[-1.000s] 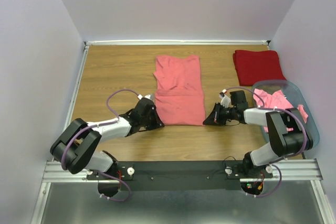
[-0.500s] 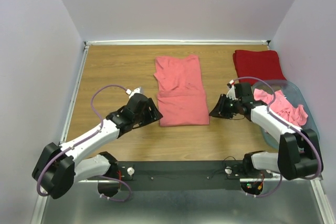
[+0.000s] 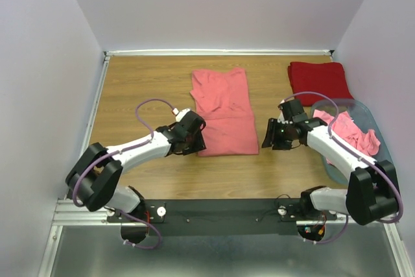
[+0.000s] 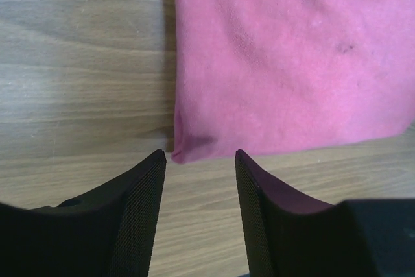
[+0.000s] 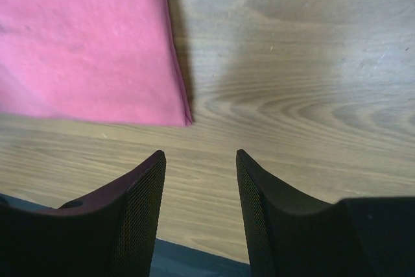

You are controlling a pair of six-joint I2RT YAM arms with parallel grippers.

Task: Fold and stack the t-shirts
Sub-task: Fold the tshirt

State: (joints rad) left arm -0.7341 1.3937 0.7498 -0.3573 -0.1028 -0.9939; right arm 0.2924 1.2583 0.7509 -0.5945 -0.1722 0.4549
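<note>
Pink t-shirt (image 3: 222, 111): folded into a long strip, lying flat mid-table, its near end doubled over.
Wooden table (image 3: 142, 89): bare boards either side of the strip.
Left gripper (image 3: 194, 137): jaws apart and empty, the strip's near-left corner just ahead of the gap.
Right gripper (image 3: 271, 135): jaws apart and empty, over bare wood just beside the near-right corner.
Red t-shirt (image 3: 318, 81): folded, at the far right.
Grey-blue basket (image 3: 363, 107): at the right edge, with crumpled pink tees (image 3: 350, 131) inside.

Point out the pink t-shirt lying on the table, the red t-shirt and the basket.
pink t-shirt (image 3: 222, 111): top view, middle of the cloth.
red t-shirt (image 3: 318, 81): top view, centre of its upper face.
basket (image 3: 360, 105): top view, far rim.
</note>
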